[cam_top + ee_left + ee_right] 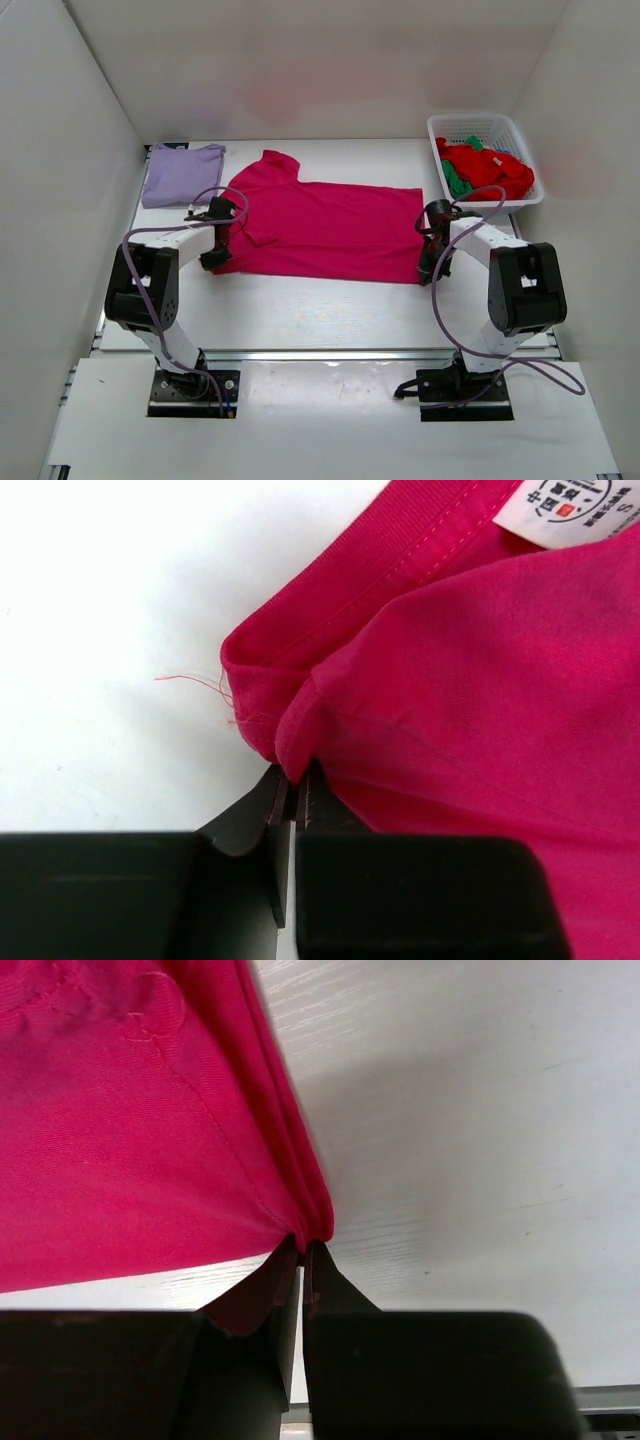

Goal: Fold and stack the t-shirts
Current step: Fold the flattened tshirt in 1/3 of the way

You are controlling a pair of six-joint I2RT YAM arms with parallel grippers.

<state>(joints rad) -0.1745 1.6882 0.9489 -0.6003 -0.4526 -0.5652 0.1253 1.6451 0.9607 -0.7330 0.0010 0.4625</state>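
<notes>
The large magenta-pink t-shirt [320, 228] lies spread across the middle of the table. My left gripper [212, 260] is shut on its near left corner; the left wrist view shows the cloth [470, 680] pinched at my left gripper [291, 785], with a white neck label [565, 505] above. My right gripper [428, 275] is shut on the shirt's near right corner, shown in the right wrist view [120, 1130] as a bunched hem between the tips of my right gripper [303, 1250]. A pale lavender t-shirt [180, 172] lies folded at the back left. Red t-shirts [490, 165] and green t-shirts [455, 183] fill the basket.
A white lattice basket [486, 124] stands at the back right. White walls close in the table on the left, back and right. A metal rail runs along the near edge by the arm bases.
</notes>
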